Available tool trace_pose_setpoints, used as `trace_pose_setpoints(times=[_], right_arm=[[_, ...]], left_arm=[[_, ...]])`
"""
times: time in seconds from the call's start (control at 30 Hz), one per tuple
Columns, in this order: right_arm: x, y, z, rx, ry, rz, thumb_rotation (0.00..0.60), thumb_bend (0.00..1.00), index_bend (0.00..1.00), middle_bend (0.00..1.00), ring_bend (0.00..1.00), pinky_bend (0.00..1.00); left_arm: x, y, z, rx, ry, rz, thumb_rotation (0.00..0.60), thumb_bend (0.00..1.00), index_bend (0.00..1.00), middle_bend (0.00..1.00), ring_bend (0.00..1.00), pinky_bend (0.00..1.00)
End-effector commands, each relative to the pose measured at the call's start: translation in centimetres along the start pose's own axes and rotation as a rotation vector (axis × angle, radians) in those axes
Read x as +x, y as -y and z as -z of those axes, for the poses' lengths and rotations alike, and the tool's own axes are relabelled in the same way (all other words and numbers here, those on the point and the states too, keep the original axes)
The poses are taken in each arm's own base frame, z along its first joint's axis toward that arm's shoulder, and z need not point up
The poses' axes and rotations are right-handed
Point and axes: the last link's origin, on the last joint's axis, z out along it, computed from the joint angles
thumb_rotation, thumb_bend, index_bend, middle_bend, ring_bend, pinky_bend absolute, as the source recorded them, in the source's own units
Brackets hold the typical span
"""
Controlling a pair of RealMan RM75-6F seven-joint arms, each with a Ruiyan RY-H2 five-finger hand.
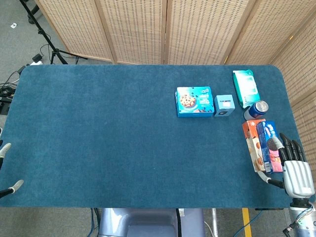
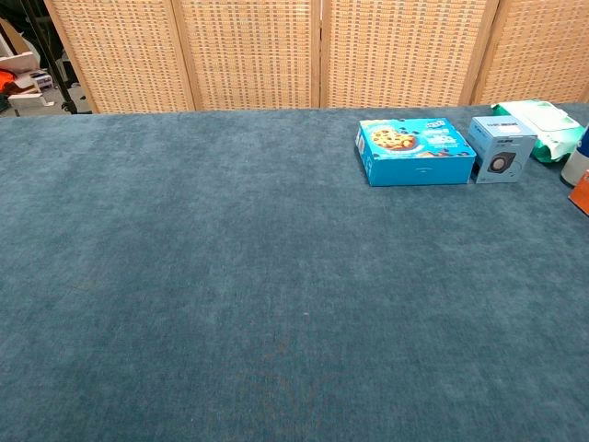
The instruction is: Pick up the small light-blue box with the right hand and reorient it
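The small light-blue box (image 1: 224, 105) (image 2: 500, 147) sits on the blue table (image 1: 108, 138), just right of a blue cookie box (image 1: 195, 101) (image 2: 416, 150). My right hand (image 1: 295, 165) is at the table's near right corner, well short of the small box. Its fingers are stretched out and apart and hold nothing, with the tips over and beside an orange and blue snack box pair (image 1: 261, 145). Of my left hand (image 1: 10, 188), only two spread fingertips show at the left edge of the head view. The chest view shows neither hand.
A teal wipes pack (image 1: 245, 88) (image 2: 543, 124) lies at the far right. A blue drink can (image 1: 256, 109) (image 2: 580, 157) stands between the small box and the snack boxes. Folding wicker screens (image 1: 163, 29) stand behind the table.
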Motion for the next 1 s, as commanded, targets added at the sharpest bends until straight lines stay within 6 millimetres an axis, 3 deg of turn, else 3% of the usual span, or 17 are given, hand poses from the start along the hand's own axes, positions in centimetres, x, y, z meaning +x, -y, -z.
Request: trace_pose_setpoints(times=[0.03, 0.27, 0.4, 0.5, 0.7, 0.87, 1.0], right_arm=[[0.1, 0.0, 0.0, -0.001, 0.000, 0.005, 0.600, 0.00, 0.00, 0.00, 0.00, 0.00], [0.0, 0.2, -0.3, 0.012, 0.006, 0.002, 0.600, 0.00, 0.00, 0.00, 0.00, 0.00], [0.5, 0.7, -2.4, 0.063, -0.020, 0.042, 0.600, 0.00, 0.00, 0.00, 0.00, 0.00], [1.4, 1.8, -5.2, 0.127, -0.038, 0.075, 0.600, 0.00, 0.00, 0.00, 0.00, 0.00], [2.5, 4.5, -12.9, 0.225, 0.021, 0.138, 0.600, 0.00, 0.00, 0.00, 0.00, 0.00], [0.2, 6.2, -19.5, 0.215, 0.141, 0.139, 0.600, 0.00, 0.00, 0.00, 0.00, 0.00], [-2.0, 6.8, -22.9, 0.190, 0.200, 0.165, 0.600, 0.00, 0.00, 0.00, 0.00, 0.00]], left_arm=[[0.0, 0.0, 0.0, -0.001, 0.000, 0.001, 0.600, 0.00, 0.00, 0.00, 0.00, 0.00], [0.0, 0.0, -0.1, 0.001, 0.000, -0.002, 0.600, 0.00, 0.00, 0.00, 0.00, 0.00], [-0.2, 0.1, -0.4, 0.013, 0.000, -0.007, 0.600, 0.00, 0.00, 0.00, 0.00, 0.00], [-0.2, 0.1, -0.7, 0.016, -0.001, -0.009, 0.600, 0.00, 0.00, 0.00, 0.00, 0.00], [-0.3, -0.1, -0.9, 0.024, -0.009, -0.018, 0.600, 0.00, 0.00, 0.00, 0.00, 0.00], [-0.7, 0.2, -1.8, 0.055, 0.003, -0.031, 0.600, 0.00, 0.00, 0.00, 0.00, 0.00], [-1.1, 0.3, -2.4, 0.078, 0.020, -0.039, 0.600, 0.00, 0.00, 0.00, 0.00, 0.00]])
